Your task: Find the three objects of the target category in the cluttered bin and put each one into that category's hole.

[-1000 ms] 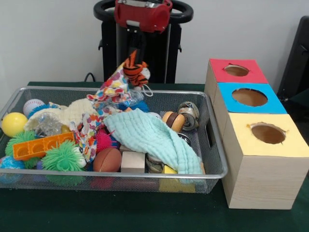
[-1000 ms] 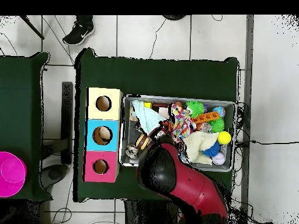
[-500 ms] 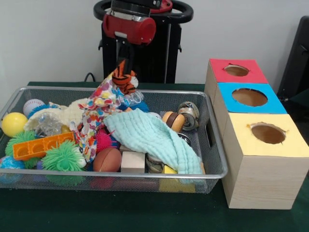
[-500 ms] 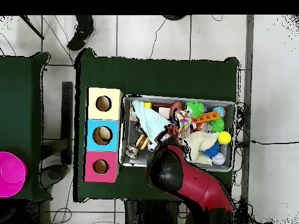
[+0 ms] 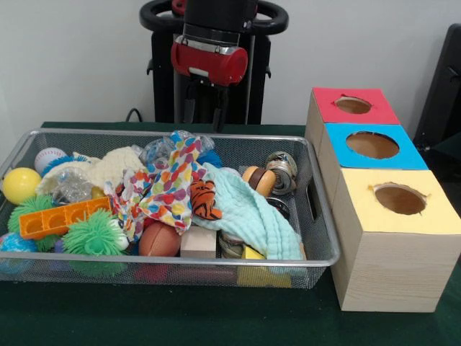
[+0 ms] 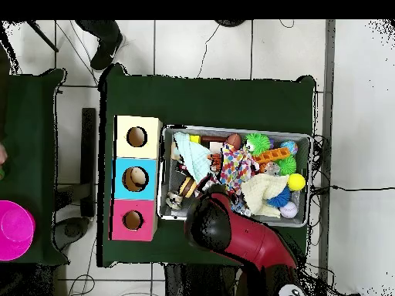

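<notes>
Claw (image 5: 204, 108) hangs above the bin's far rim, two dark fingers (image 5: 189, 109) pointing down with a gap between them, nothing held; empty and parted. In the overhead view the red arm (image 6: 231, 235) covers it.

Tiger (image 5: 204, 200) lies in the bin (image 5: 320, 238), mid-bin, wedged between the dotted cloth (image 5: 167, 189) and the mint cloth (image 5: 248, 209), touching both. Overhead view shows the dotted cloth (image 6: 234, 164) mid-bin too.

Football (image 5: 160, 238) and wood block (image 5: 199, 242) sit just under the tiger toward the tabletop's near edge. A toy burger and a metal ball (image 5: 282, 171) lie past the mint cloth. Green spiky ball (image 5: 95, 235), orange tray (image 5: 62, 217), yellow ball (image 5: 21, 184) and baseball (image 5: 48, 158) fill the other end. Duck and tan figure not made out.

Three boxes stand beside the bin along the tabletop's edge: red (image 5: 353, 106), blue (image 5: 372, 145), yellow (image 5: 397, 200), each with a hole on top.
</notes>
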`<state>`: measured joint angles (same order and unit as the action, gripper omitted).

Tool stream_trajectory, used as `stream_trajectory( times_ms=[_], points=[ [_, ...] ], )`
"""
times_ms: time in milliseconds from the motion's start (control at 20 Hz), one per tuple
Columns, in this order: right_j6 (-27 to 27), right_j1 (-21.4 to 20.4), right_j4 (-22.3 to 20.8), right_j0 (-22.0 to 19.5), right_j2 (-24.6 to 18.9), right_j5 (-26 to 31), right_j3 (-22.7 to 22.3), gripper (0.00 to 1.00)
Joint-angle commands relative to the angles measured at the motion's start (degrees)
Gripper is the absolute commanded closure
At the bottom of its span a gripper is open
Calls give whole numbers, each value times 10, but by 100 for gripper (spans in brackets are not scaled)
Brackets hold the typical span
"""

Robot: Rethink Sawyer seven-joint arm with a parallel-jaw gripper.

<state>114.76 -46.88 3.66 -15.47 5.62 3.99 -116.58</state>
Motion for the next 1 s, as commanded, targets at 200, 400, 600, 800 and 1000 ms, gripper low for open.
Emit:
stream_trajectory(
  times_ms=[200,400,600,800,1000],
  points=[
    [94,8,6,12,-53,-8,-29,0],
    [96,8,5,3,-67,-20,-31,0],
    [104,-21,22,-10,-100,-2,-41,0],
    [115,-48,39,-15,-122,12,-57,0],
    [124,-48,47,-35,-156,-8,-67,0]
  ],
)
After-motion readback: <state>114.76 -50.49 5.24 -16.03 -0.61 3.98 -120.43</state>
